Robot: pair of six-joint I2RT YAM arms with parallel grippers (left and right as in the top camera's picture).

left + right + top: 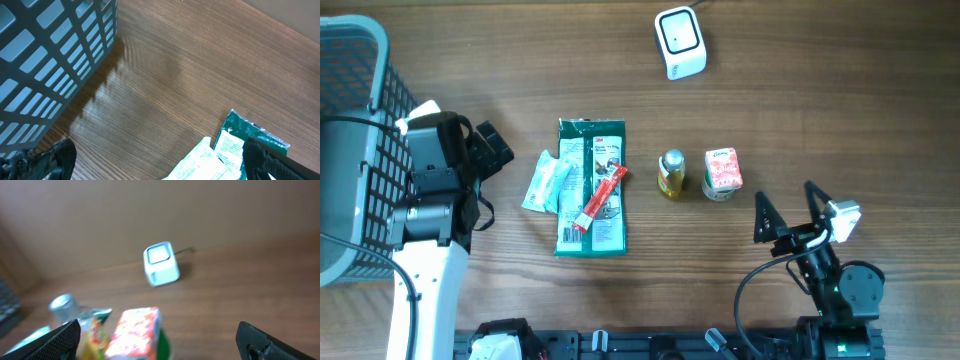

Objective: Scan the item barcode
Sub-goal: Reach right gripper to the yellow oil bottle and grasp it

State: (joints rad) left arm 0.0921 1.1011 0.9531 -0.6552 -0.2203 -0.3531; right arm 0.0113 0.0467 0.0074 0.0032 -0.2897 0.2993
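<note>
Of the two end effectors, the left waits and the right moves, both spread wide and holding nothing. The right end effector (783, 192) points toward the far side, just short of the pink carton (723, 171). The left end effector (492, 182) sits at the left, aimed rightward at the packets. Neither touches any goods, so no item has been picked up yet.

Between them the goods lie in a row across the middle, probably laid out so each can be gripped alone. A pale mint packet (544, 183) at the left touches a green packet (592, 228), which has a red stick (602, 196) lying slantwise on it. To the right a small bottle (670, 173) stands upright with the carton just beside it. The carton looks the likeliest item to scan, being nearest the right arm.

Farthest stands the white scanner (680, 42), window facing up, well apart from the row. A grey basket (375, 75) stands at the left edge, perhaps for scanned goods.

The tabletop is brown wood grain. The room past it shows only as a brown blur.
</note>
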